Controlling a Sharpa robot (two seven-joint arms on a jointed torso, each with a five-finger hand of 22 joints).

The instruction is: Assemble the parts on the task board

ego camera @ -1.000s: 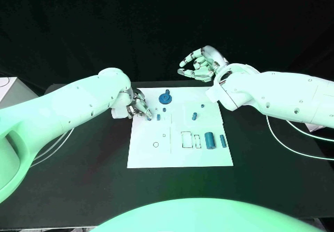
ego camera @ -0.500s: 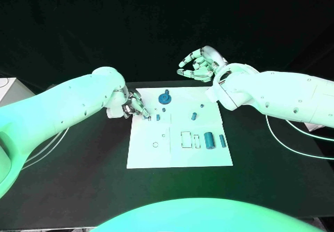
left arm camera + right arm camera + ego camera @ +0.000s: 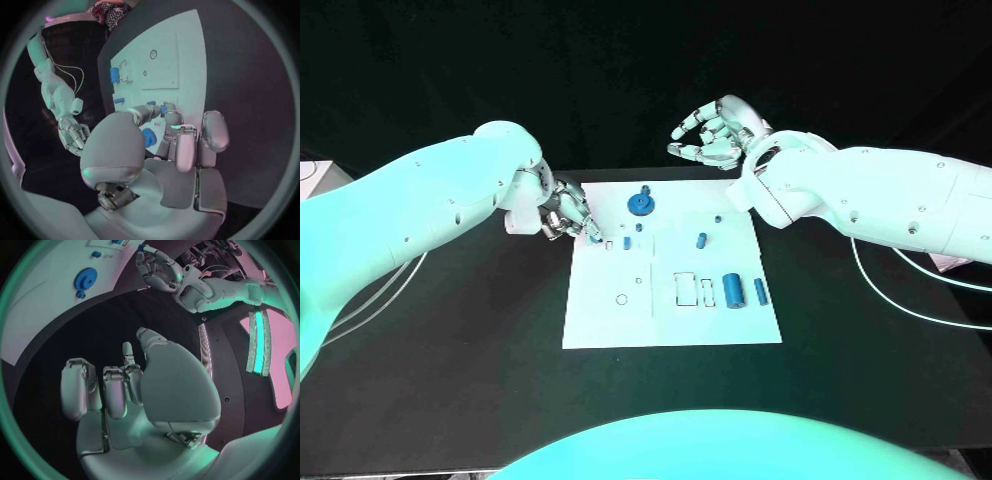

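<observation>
A white board (image 3: 668, 325) is lying flat in the middle of the black counter (image 3: 473, 350). Small blue parts are sitting on it. A round blue gear (image 3: 640, 204) is standing near the far edge. A short blue peg (image 3: 702, 240) is lying to the right of the middle. A fat blue tube (image 3: 734, 292) and a thin blue tube (image 3: 762, 291) are lying side by side near the right edge.

The left hand (image 3: 568, 214) is being held low at the far left corner of the board, with its fingers (image 3: 186, 147) bent down toward a tiny blue part (image 3: 629, 242). It cannot be told whether anything is being pinched in it.

The right hand (image 3: 714, 133) is being held up in the air past the far edge of the board, well apart from the parts. Its fingers (image 3: 116, 390) are being curled in loosely, and nothing is being held in it.
</observation>
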